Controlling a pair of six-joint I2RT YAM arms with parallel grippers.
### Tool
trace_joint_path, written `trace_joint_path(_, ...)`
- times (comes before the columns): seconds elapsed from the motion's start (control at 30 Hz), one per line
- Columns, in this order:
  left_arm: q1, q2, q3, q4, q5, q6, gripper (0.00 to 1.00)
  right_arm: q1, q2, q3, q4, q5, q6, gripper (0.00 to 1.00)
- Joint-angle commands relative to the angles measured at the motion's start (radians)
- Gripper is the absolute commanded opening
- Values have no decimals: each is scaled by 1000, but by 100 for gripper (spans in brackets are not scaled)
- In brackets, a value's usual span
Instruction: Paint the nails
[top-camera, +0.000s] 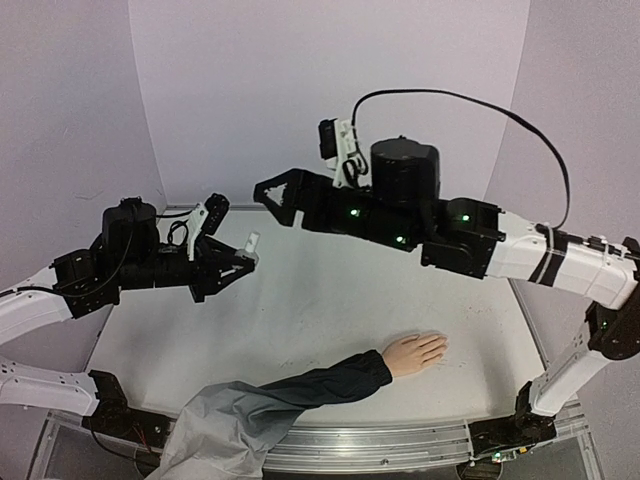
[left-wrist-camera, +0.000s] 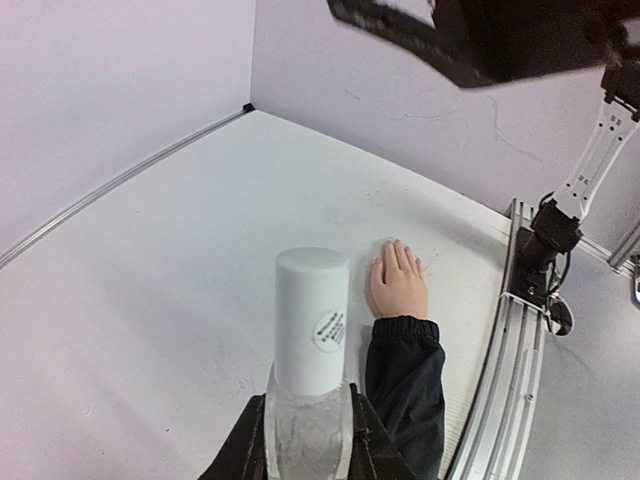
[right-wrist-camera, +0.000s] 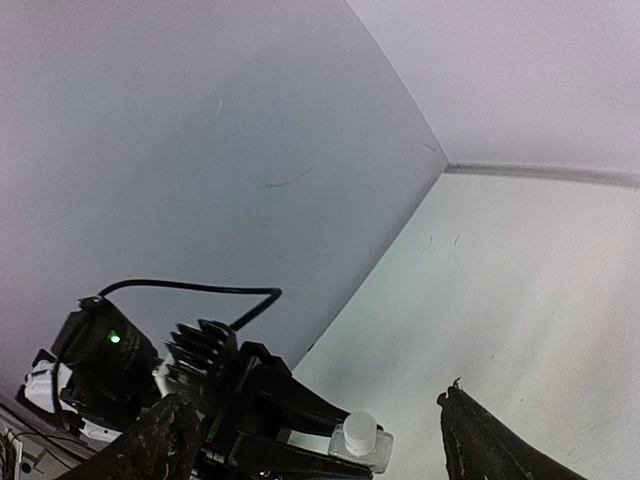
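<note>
The white tabletop (top-camera: 320, 300) carries the mannequin hand (top-camera: 415, 352), lying flat, palm down, near the front edge, with its dark sleeve (top-camera: 320, 385) trailing toward my left arm's base. Both arms hang well above it. My right gripper (top-camera: 272, 195) is spread wide and holds nothing. My left gripper (left-wrist-camera: 308, 425) is clamped on the clear body of a small bottle (left-wrist-camera: 305, 430), whose tall white cap (left-wrist-camera: 312, 320) is still on. So I judge the job barely begun: uncapping and every stroke remain. The nails (left-wrist-camera: 395, 252) at the fingertips point away from the sleeve, skin-toned, bare as far as I can tell.
</note>
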Motion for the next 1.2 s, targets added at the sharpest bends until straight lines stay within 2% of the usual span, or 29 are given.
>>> trace_joint_path(0.0,-2,-10,38,20,188,6,0,-66,-104,-106,31,-114,-205,85)
trace_joint_path(0.1,-2,19,74,-9,318,23,0,-140,-118,-158,73,-365,-253,80)
trace_joint_path(0.2,-2,22,76,-14,375,50,0,-146,-89,-145,88,-574,-323,81)
trace_joint_path(0.43,-2,14,72,-17,446,75,0,-148,20,-81,108,-861,-375,80)
trace_joint_path(0.63,-2,5,70,-19,442,80,0,-149,55,-71,134,-903,-365,62)
trace_joint_path(0.73,-2,7,71,-20,441,80,0,-149,47,-90,166,-911,-351,48)
trace_joint_path(0.87,-2,6,70,-22,431,83,0,-148,44,-110,193,-914,-328,42)
trace_joint_path(1.03,-2,8,72,-25,420,83,0,-144,65,-112,196,-926,-314,29)
trace_joint_path(1.17,-2,9,72,-29,370,80,0,-138,82,-107,196,-905,-307,9)
